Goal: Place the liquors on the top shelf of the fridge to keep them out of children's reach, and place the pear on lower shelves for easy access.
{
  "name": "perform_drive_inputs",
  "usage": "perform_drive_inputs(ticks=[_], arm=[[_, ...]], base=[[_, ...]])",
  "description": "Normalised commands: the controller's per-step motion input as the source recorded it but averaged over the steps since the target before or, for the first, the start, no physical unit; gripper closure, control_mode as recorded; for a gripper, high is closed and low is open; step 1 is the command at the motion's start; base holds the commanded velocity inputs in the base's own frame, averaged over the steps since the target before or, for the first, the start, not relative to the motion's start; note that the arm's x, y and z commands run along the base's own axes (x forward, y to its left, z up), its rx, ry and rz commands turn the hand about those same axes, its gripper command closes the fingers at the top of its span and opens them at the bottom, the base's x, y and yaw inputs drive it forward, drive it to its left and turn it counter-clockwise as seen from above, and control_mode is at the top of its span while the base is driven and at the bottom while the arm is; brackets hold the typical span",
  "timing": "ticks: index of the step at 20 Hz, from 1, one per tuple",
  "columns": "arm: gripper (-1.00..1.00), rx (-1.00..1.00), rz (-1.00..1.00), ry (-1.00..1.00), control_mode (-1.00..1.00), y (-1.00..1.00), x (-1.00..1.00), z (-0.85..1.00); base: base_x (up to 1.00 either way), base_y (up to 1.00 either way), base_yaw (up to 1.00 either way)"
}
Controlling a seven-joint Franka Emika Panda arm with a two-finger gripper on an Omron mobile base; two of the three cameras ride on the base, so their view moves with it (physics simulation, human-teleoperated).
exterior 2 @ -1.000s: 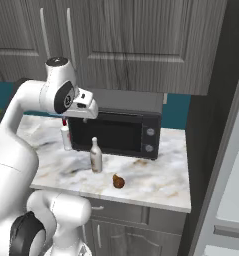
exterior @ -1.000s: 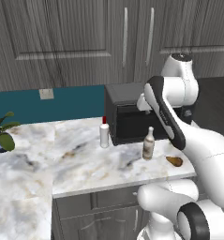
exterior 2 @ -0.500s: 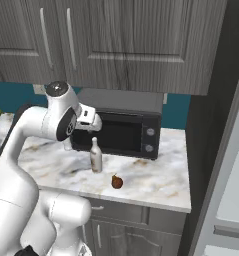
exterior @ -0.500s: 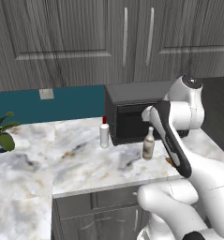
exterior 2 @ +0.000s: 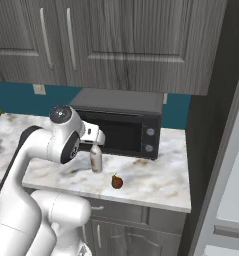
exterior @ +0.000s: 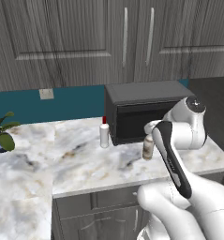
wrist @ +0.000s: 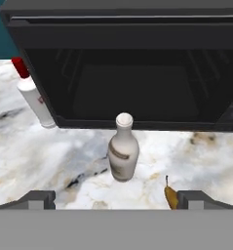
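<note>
Two liquors untouched; gripper (wrist: 115, 199) fingers spread wide, aimed at pale slim-necked bottle (wrist: 123, 148) before black microwave (wrist: 137, 63). Next: descend, close.

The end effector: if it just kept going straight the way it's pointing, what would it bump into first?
Probably the pale bottle, which stands upright on the counter dead centre between the open end effector fingertips. Behind it is the black microwave. Depth is hard to judge.

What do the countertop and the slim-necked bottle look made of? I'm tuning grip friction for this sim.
Countertop: polished marble or a lookalike, white with grey and tan veining. Slim-necked bottle: probably glazed ceramic or frosted glass, pale, opaque, with a soft sheen and a brownish label. Rendered, so uncertain.
</note>
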Motion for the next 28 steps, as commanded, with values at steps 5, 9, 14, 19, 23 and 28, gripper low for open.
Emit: perform_drive_inputs(ticks=[5, 9, 14, 19, 23, 28], arm=[[-1.00, 0.00, 0.00, 0.00, -1.00, 0.00, 0.00, -0.25], [-1.00, 0.00, 0.00, 0.00, -1.00, 0.00, 0.05, -0.18], [-1.00, 0.00, 0.00, 0.00, -1.00, 0.00, 0.14, -0.08], [-1.00, 0.00, 0.00, 0.00, -1.00, 0.00, 0.23, -0.05], [-1.00, 0.01, 0.00, 0.00, -1.00, -0.06, 0.24, -0.07], [-1.00, 0.01, 0.00, 0.00, -1.00, -0.10, 0.20, -0.08]], base=[[0.00, 0.00, 0.00], [0.00, 0.00, 0.00], [0.00, 0.00, 0.00], [0.00, 0.00, 0.00], [0.00, 0.00, 0.00], [0.00, 0.00, 0.00]])
